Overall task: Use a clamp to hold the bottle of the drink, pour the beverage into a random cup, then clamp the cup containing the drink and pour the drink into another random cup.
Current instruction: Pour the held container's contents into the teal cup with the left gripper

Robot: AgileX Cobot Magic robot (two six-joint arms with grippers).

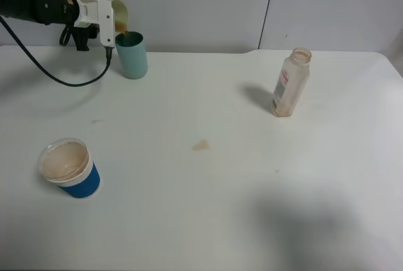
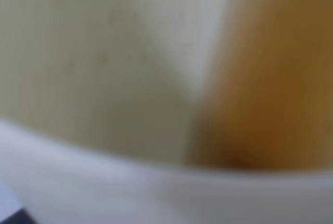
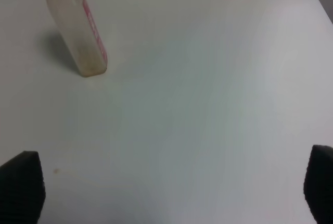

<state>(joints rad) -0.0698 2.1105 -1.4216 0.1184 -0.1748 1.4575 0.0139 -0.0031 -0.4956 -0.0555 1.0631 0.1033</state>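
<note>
Tea-brown beverage (image 2: 270, 78) ran inside the pale yellow-green tumbler (image 1: 119, 14), pinched by the left pincer (image 1: 104, 22) and tipped over the teal tumbler (image 1: 132, 55). Emptied bottle (image 1: 290, 83) stood well apart on the tabletop (image 1: 220, 208); the right pincer (image 3: 166, 193) was spread. Second pour seemed underway.

A squat white paper cup with a blue ribbed sleeve (image 1: 69, 169) stands upright near the front left of the white table (image 1: 208, 214), brownish residue inside. A small tan spill mark (image 1: 201, 145) lies mid-table, well apart.
</note>
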